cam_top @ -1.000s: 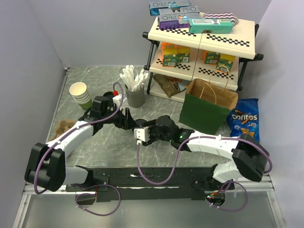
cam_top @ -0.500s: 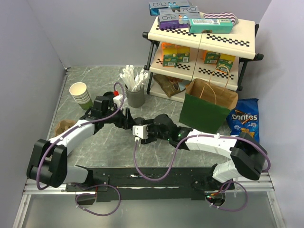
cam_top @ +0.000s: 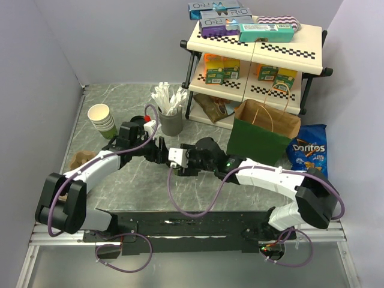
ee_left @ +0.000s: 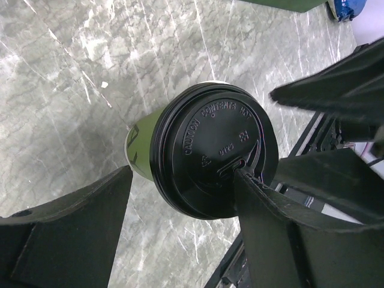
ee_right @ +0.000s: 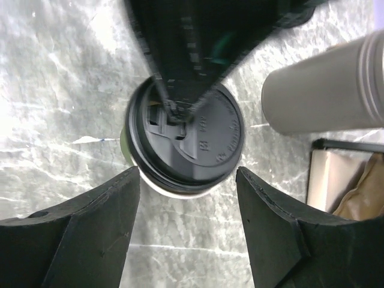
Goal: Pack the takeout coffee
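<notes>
The left gripper (ee_left: 180,174) is spread wide with the coffee cup (ee_left: 141,150) between its fingers. One fingertip (ee_left: 252,192) lies on the lid (ee_left: 204,144) by the sip hole, and the other finger (ee_left: 111,189) is clear of the green wall. They do not clamp the cup. The right gripper (ee_right: 187,177) faces it from the other side, open wide, with the cup just beyond its tips and not touching them. The cup is dark green paper with a round black lid, closed, with raised caution lettering. It stands on the grey marbled table (ee_right: 54,90).
</notes>
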### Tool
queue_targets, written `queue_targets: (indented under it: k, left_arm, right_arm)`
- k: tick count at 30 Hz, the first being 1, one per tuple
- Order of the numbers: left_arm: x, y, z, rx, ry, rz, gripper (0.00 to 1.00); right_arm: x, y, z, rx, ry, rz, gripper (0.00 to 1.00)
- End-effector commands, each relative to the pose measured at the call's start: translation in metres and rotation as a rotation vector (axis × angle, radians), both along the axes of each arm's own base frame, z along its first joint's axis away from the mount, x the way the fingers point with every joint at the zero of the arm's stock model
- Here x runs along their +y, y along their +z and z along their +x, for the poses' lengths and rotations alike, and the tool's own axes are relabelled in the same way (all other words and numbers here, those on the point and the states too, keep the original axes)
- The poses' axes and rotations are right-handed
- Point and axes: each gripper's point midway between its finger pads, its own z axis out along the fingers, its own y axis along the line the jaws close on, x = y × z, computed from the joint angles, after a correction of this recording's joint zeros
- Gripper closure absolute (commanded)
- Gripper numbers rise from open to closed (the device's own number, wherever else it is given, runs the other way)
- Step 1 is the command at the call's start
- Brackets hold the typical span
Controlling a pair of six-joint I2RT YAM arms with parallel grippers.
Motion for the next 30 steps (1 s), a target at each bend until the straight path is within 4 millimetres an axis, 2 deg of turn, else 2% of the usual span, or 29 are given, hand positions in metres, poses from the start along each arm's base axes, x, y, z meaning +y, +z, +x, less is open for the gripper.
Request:
queue_targets:
  k: [1,2,3,6,13,20,26,29,30]
  left_arm:
    - [-0.005,0.021,0.012,-0.069,-0.02,-0.025,0.26]
    - [-0.005,0.022,0.012,-0.068,-0.022,-0.025,0.26]
    - [-0.006,0.022,0.012,-0.067,-0.026,-0.027,0.26]
    - [-0.007,0.025,0.014,-0.072,-0.029,-0.035,0.26]
    - [-0.01,0.025,0.018,-0.066,-0.033,-0.034,0.26]
    - [-0.009,0.024,0.024,-0.075,-0.038,0.001,0.27]
    - [-0.02,0.019,0.024,-0.05,-0.063,0.005,0.27]
    - [-0.025,0.018,0.023,-0.043,-0.074,0.009,0.27]
    - [-0.026,0.017,0.023,-0.042,-0.08,0.011,0.28]
  right_arm:
    - [0.0,0.051,0.004,0.099,-0.067,0.153,0.28]
    - [-0.007,0.054,0.012,0.129,-0.104,0.171,0.28]
    - [-0.008,0.059,0.009,0.208,-0.122,0.196,0.27]
    - [-0.021,0.06,0.021,0.334,-0.202,0.217,0.27]
    - [-0.022,0.038,0.03,0.569,-0.332,0.237,0.28]
    - [-0.038,0.029,0.043,0.536,-0.462,0.219,0.3]
    - [-0.055,0.025,0.05,0.489,-0.529,0.199,0.31]
    - [-0.06,0.013,0.051,0.486,-0.553,0.149,0.32]
    - [-0.063,0.002,0.053,0.498,-0.573,0.115,0.32]
